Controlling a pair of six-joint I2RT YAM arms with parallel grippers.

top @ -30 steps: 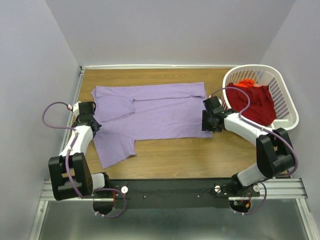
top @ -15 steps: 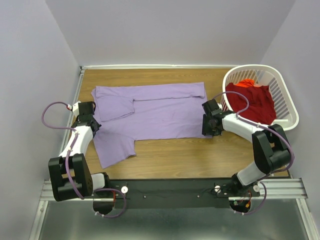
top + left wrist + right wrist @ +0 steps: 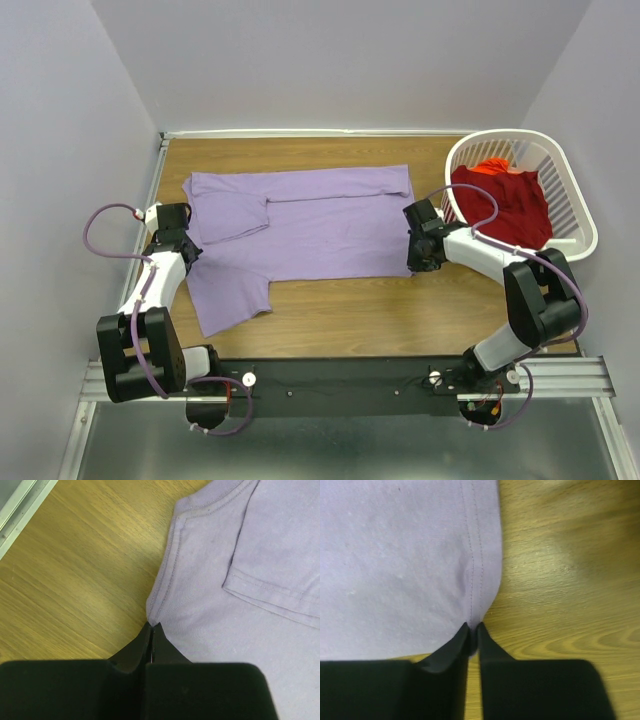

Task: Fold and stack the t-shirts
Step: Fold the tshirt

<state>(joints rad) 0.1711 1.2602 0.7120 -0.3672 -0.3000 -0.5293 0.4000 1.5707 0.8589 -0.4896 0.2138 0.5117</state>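
Now the brown table [image 3: 330,310] holds the purple shirt [image 3: 320,225], spread out. The white basket [image 3: 575,215] holds the red shirt [image 3: 515,205]. The left gripper [image 3: 151,627] pinches the purple shirt's left edge; the right gripper [image 3: 473,627] pinches its hem.

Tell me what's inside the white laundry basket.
A crumpled red t-shirt fills the basket, with brighter orange-red cloth at its far edge. Anything beneath is covered.

A robotics lab cell is showing: plain panel walls [image 3: 60,120] are boxing in a wooden table [image 3: 350,310], an aluminium rail [image 3: 590,378] carrying two arm bases [image 3: 205,398] at 6 o'clock.
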